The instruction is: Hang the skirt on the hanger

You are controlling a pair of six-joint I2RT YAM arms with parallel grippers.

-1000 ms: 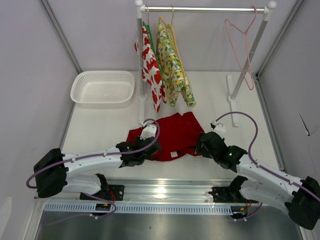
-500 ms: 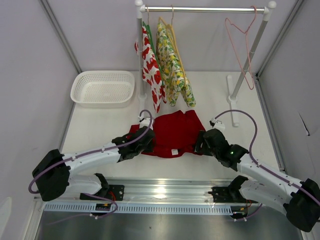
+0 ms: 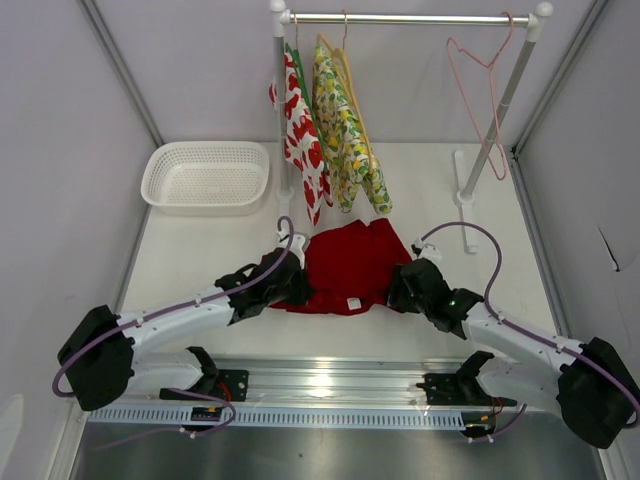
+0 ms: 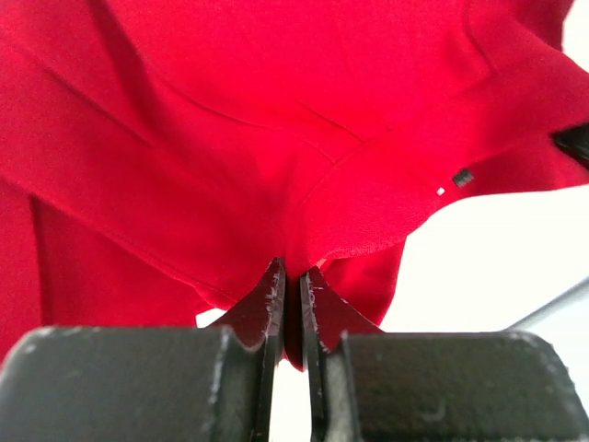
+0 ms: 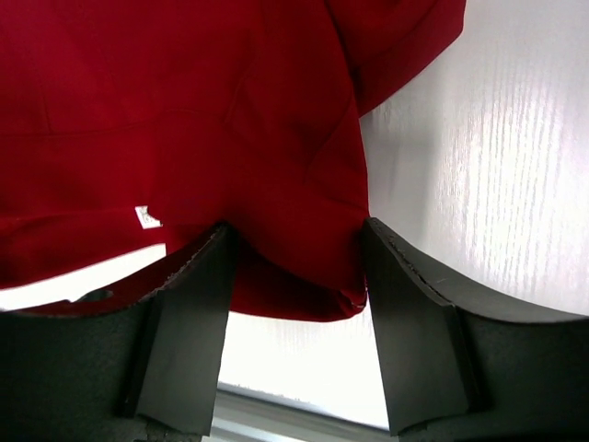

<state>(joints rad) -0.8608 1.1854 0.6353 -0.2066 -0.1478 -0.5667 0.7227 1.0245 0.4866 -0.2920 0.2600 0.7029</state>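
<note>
Between two pairs of jaws, one skirt (image 3: 345,262)

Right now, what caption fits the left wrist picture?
Left gripper pinched shut on a fold of the plain red cloth skirt.

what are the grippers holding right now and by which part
The left gripper pinches a fold at the left edge of the skirt. The right gripper is open, straddling the right edge without gripping.

Nothing fancy here: my left arm (image 3: 190,318) and right arm (image 3: 510,335) are white tubes with chunky black joints, purple cables (image 3: 468,225) looping along them. Left pincer (image 4: 292,276) fingers (image 4: 262,308): dark grey, tips scuffed pale.
</note>
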